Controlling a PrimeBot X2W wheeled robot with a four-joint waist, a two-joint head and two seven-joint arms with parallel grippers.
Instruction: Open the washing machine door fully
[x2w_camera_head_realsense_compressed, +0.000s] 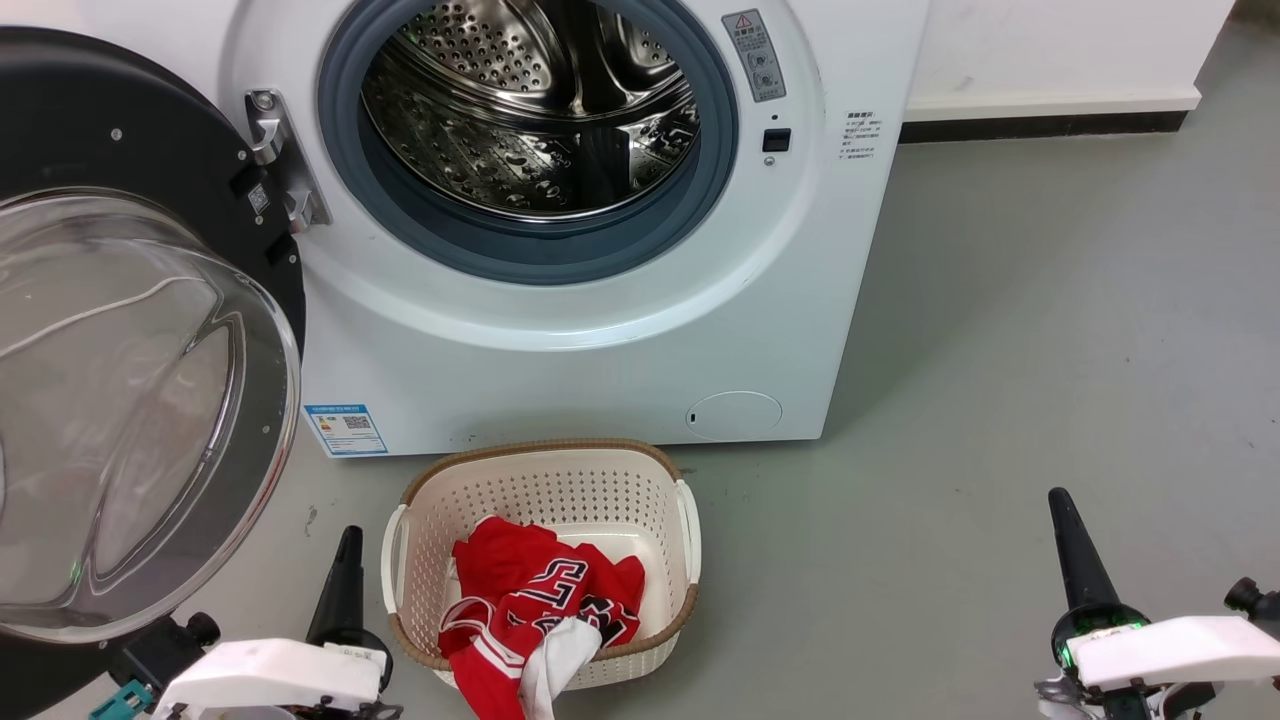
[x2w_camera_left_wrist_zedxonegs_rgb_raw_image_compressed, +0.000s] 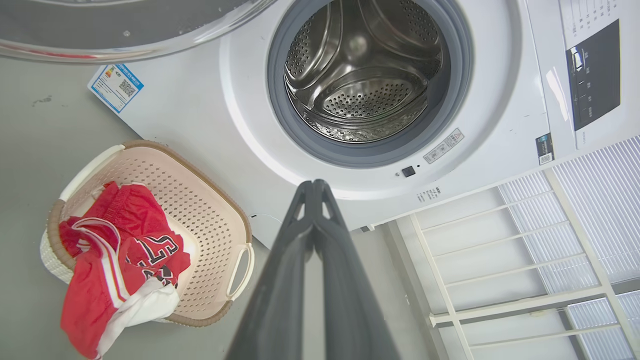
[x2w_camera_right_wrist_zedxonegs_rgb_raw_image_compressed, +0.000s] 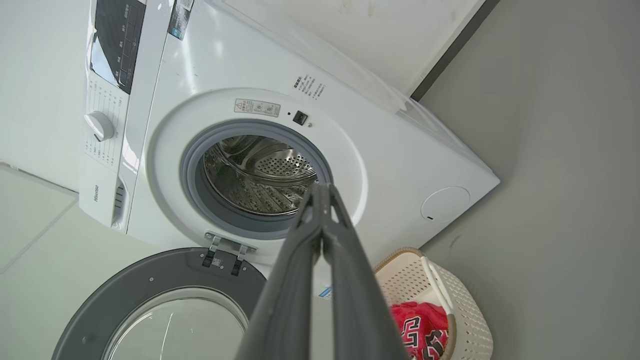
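Both sets of jaws are pressed together, nothing pinched. The left gripper (x2w_camera_left_wrist_zedxonegs_rgb_raw_image_compressed: 314, 186) and right gripper (x2w_camera_right_wrist_zedxonegs_rgb_raw_image_compressed: 324, 187) hang low, tips aimed at the washing machine (x2w_camera_head_realsense_compressed: 600, 360). The washing machine door (x2w_camera_head_realsense_compressed: 130, 400) is just up and left of the left jaws and well apart from the right ones, so the left arm is way nearer. It's swung wide on its metal hinge (x2w_camera_head_realsense_compressed: 285, 165), hinge axis upright, with a glossy black rim and a bulging clear glass bowl. Looks about fully open to me; any last bit would be a sideways nudge on the rim. The steel drum (x2w_camera_head_realsense_compressed: 530, 110) is perforated, ringed by a grey-blue rubber ring (x2w_camera_head_realsense_compressed: 540, 262). A cream laundry basket (x2w_camera_head_realsense_compressed: 545, 490) with a red jersey (x2w_camera_head_realsense_compressed: 540, 590) sits between the arms.
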